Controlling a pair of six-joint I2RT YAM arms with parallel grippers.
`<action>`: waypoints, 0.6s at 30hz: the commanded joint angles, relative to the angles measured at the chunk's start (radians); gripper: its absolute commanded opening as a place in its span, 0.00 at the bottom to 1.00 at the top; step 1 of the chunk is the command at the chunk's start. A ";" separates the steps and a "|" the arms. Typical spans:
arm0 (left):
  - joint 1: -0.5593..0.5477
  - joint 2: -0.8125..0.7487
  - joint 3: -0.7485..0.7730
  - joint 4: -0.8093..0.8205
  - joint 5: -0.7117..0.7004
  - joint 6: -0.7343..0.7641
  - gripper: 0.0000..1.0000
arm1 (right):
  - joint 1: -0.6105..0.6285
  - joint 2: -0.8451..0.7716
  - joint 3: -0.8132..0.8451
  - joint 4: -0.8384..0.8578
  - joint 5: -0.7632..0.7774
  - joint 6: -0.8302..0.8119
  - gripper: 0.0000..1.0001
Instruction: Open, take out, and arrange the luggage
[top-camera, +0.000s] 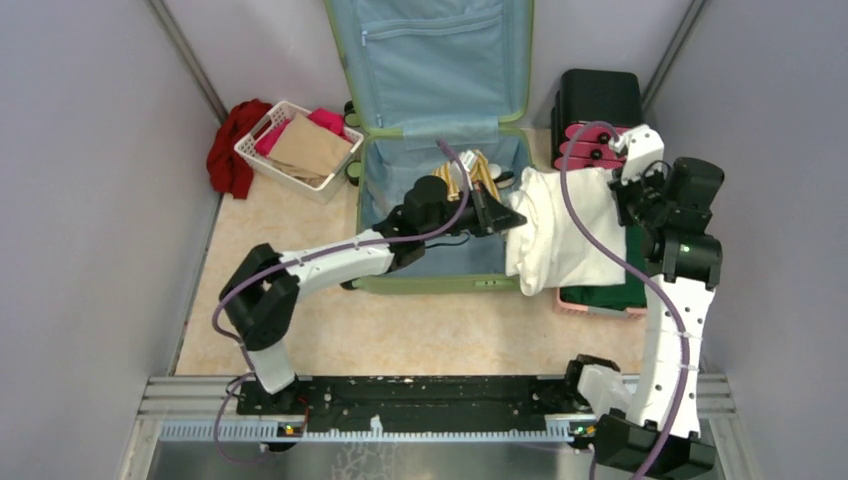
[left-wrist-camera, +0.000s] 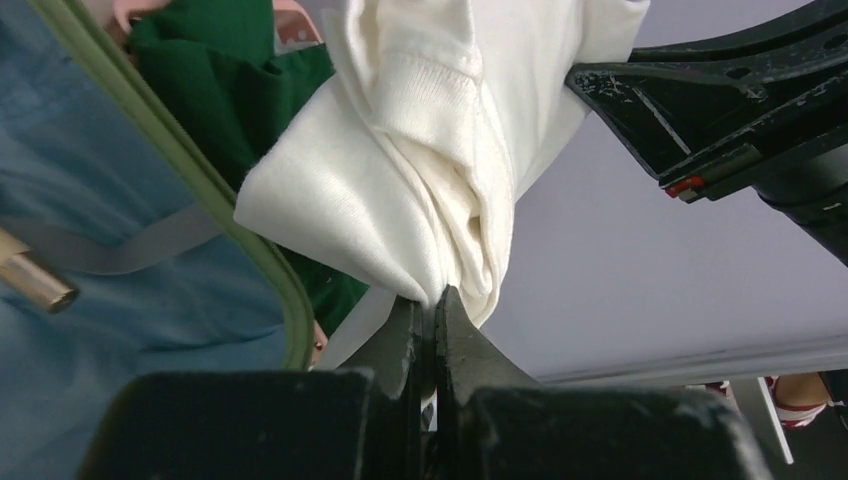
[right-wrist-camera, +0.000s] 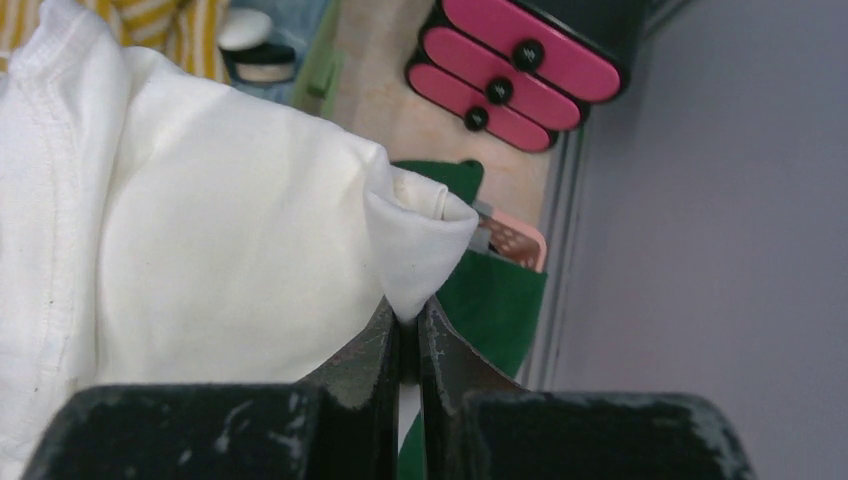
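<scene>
The luggage (top-camera: 430, 284) lies open at the far middle of the worktop (top-camera: 420, 330), its base flat and its blue-lined lid propped upright behind. A yellow-striped item (top-camera: 470, 172) lies inside the base. Over the luggage's right rim hangs a white garment (top-camera: 560, 240), stretched between both arms. The left tool (left-wrist-camera: 432, 300) is clenched on a bunched fold of it, just above the luggage's right-hand edge. The right tool (right-wrist-camera: 408, 312) is clenched on only a small corner of it, clear of the luggage to its right. Below the cloth, just right of the luggage, a pink basket (top-camera: 598, 308) holds a green garment (top-camera: 612, 295). A black-and-pink drawer box (top-camera: 597, 105) stands right of the lid, and a white basket (top-camera: 300, 150) of clothes sits left of the luggage. The main risk, I judge, is the right tool's thin pinch: if the arms draw apart, the corner may slip out and the garment fall in a heap. The hanging lower edge might also snag on the luggage's rim, or drag the green garment askew when lowered.
</scene>
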 joint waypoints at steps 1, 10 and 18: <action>-0.067 0.079 0.100 0.080 -0.021 -0.055 0.00 | -0.154 -0.015 0.017 -0.065 -0.063 -0.123 0.00; -0.152 0.315 0.356 0.036 -0.025 -0.085 0.00 | -0.392 0.054 -0.034 -0.075 -0.077 -0.305 0.00; -0.159 0.498 0.481 0.038 -0.108 -0.098 0.00 | -0.435 0.193 -0.074 0.056 -0.106 -0.326 0.00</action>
